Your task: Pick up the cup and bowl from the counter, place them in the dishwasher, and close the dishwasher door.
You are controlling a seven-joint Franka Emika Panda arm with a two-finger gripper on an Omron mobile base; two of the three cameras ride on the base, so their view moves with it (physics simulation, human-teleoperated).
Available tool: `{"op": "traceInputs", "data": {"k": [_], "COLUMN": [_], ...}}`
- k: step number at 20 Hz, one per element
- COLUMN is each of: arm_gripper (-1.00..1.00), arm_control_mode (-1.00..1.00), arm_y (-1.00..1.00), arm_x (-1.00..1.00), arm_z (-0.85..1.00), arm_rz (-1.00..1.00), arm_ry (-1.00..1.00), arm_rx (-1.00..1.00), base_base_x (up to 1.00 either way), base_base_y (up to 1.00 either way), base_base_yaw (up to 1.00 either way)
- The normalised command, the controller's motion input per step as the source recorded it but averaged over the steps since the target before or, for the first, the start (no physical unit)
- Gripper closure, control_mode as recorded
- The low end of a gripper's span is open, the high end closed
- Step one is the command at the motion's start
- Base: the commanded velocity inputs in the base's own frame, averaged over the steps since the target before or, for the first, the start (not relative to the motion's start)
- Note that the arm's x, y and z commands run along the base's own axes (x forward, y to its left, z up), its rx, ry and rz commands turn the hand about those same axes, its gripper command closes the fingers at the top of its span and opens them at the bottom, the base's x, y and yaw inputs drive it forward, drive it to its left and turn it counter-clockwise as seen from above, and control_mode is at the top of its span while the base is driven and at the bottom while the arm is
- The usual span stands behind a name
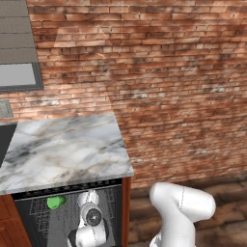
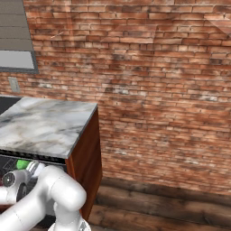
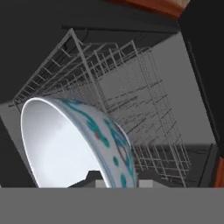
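Base views: behind the arm, left and right, looking down; shared: counter (image 1: pixel 62 144), dishwasher (image 1: pixel 38 212). Hand view: close, inside the racks (image 3: pixel 144 109) beyond the fingers.

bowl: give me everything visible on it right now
In the hand view the bowl is a round, glossy, pale bluish-white dish with a thin rim and a teal pattern with small reddish marks on its outer wall. It looks ceramic. It is tipped on edge, its hollow facing left in that view, right in front of the gripper and ahead of the dishwasher's grey wire rack. Whether the fingers clamp it cannot be told.
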Motion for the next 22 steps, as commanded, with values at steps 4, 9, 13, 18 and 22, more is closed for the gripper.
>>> {"op": "traceInputs", "data": {"k": [4, 9, 13, 18, 22], "arm_gripper": [1.00, 1.00, 1.00, 1.00, -1.00], "arm_control_mode": [-1.00, -1.00, -1.00, -1.00, -1.00], "arm_y": [0.00, 0.00, 0.00, 0.02, 0.21], "arm_x": [0.02, 0.21, 0.49, 0.79, 0.51], "arm_z": [0.00, 0.00, 0.00, -0.15, -0.44], "arm_rz": [0.00, -0.02, -0.04, -0.04, -0.02], "arm_ry": [-0.22, -0.15, -0.08, 0.00, 0.00], "arm_rx": [-0.22, -0.16, -0.07, -0.07, -0.14], "base_base_x": [0.00, 0.00, 0.00, 0.00, 0.00], "base_base_y": [0.00, 0.00, 0.00, 0.00, 0.00], "base_base_yaw": [0.00, 0.00, 0.00, 0.00, 0.00]}}
